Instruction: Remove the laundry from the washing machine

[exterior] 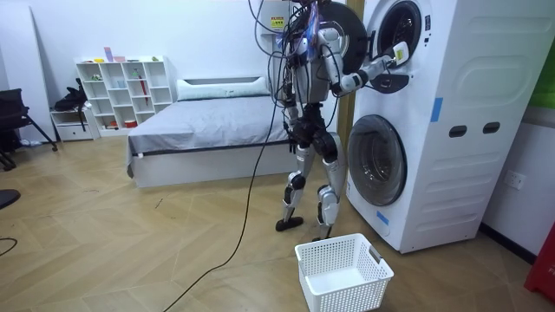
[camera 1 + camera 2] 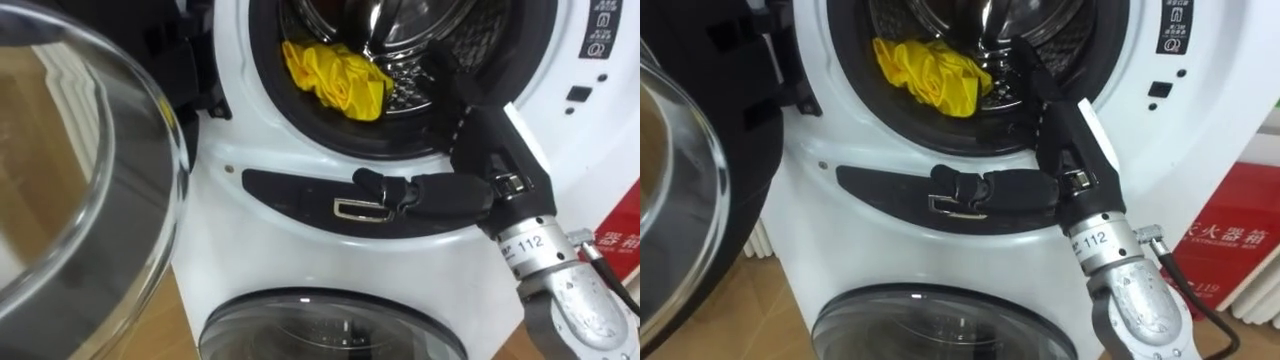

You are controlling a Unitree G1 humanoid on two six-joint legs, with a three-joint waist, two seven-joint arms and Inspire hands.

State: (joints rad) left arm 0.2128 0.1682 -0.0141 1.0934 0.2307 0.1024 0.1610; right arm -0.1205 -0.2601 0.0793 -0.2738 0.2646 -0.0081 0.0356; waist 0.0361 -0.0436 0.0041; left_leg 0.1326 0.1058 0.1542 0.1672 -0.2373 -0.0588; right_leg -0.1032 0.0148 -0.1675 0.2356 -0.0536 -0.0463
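**Right hand at drum mouth, cloth not gripped**

- Robot stands upright on the wood floor, facing the front of the stacked washing machine (image 1: 451, 87), right arm raised to the upper opening.
- Upper door (image 2: 80, 150) is swung wide open to the robot's left; its glass bowl shows at the left of the eye views.
- Yellow cloth (image 2: 335, 75) is bunched inside the drum (image 2: 385, 20), at the lower left of the opening, resting on the dark rubber seal.
- Right hand (image 2: 485, 150) comes in from the lower right, and its palm is over the bottom rim of the opening.
- Fingers (image 2: 1035, 80) are straight and point up and left into the drum, with the tips just right of the cloth. Can't tell if they touch it.
- Thumb (image 2: 400, 190) is splayed out to the left, lying across the dark strip (image 2: 290, 195) below the opening. Its tip is just above the metal latch (image 2: 360, 210).
- So the hand is spread wide and holds nothing.
- Lower door (image 2: 330, 325) is shut.
- White basket (image 1: 342, 273) is on the floor in front of the machine, near the robot's feet.
- Red box (image 2: 1230, 250) is to the right of the machine.
- Bed (image 1: 208, 121) and white shelf (image 1: 121, 87) are behind the robot, well away from the machine.
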